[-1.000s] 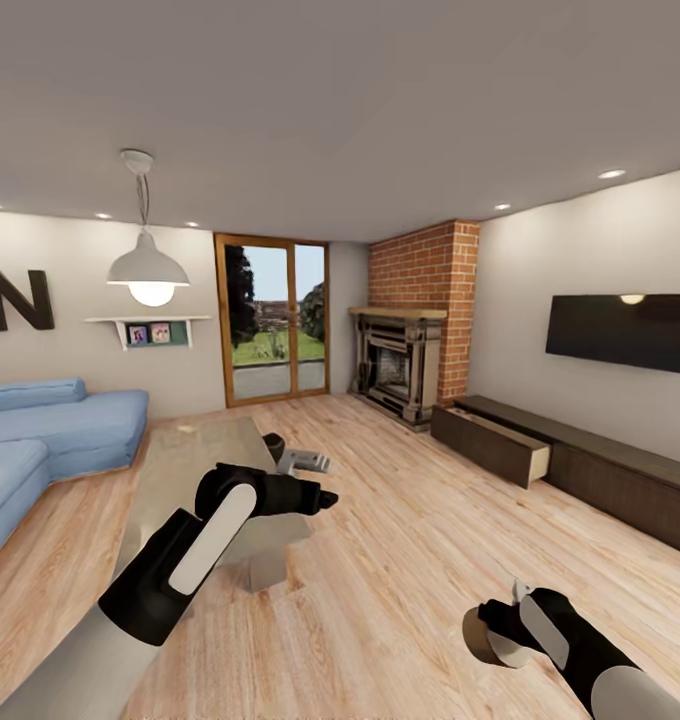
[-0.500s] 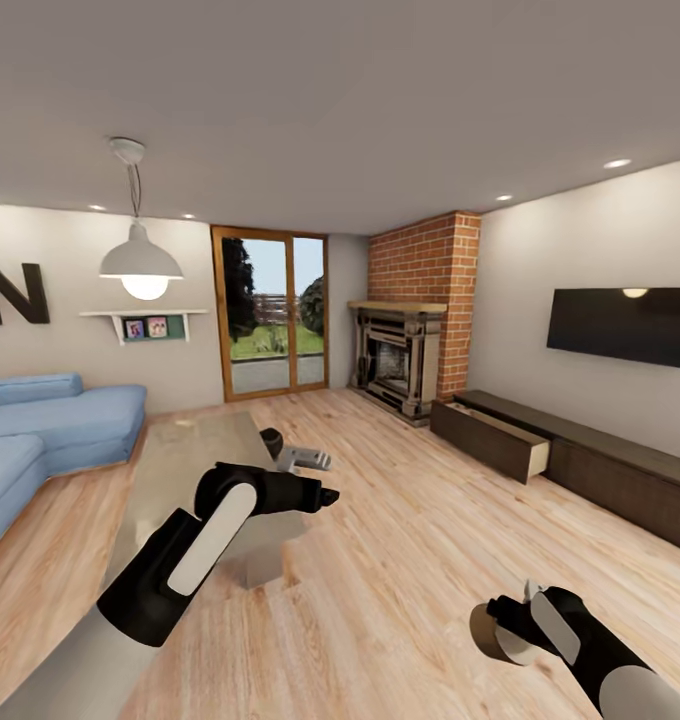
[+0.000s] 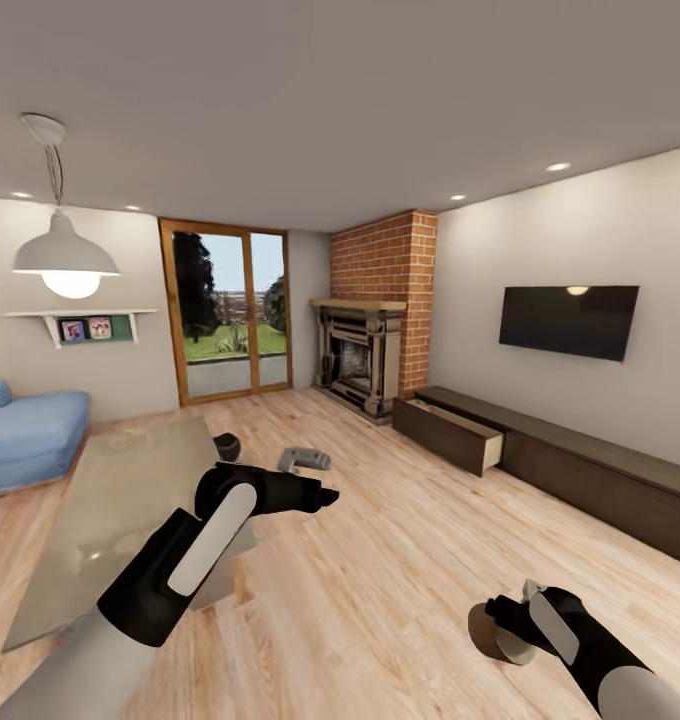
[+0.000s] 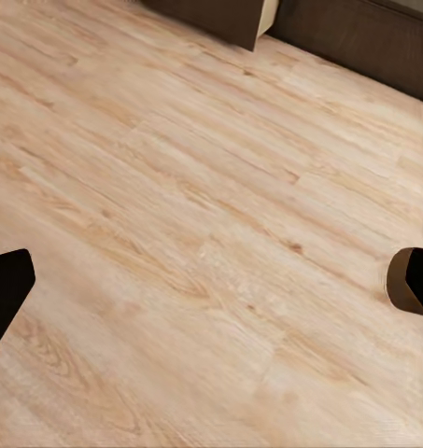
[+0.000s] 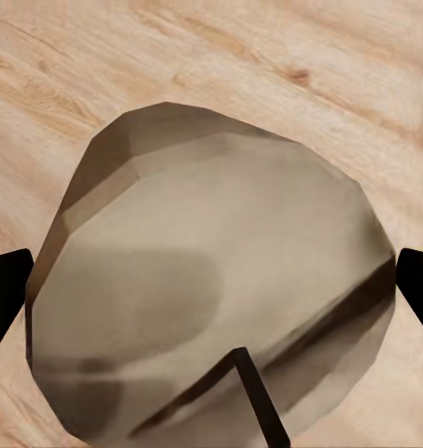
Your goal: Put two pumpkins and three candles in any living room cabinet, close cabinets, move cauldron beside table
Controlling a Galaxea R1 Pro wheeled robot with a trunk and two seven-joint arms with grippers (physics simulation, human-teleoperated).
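Light plank floor (image 3: 400,560), brick chimney (image 3: 385,270), glass doors (image 3: 225,310), blue sofa (image 3: 25,435), pendant lamp (image 3: 65,265).

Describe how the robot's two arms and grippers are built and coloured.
Both arms share one design in the head view: a pale grey upper segment, then a glossy black forearm shell with a long white rounded inlay panel. The left gripper and right gripper are black, with dark finger tips seen at the frame edges in the wrist views. No cables or markings are visible.
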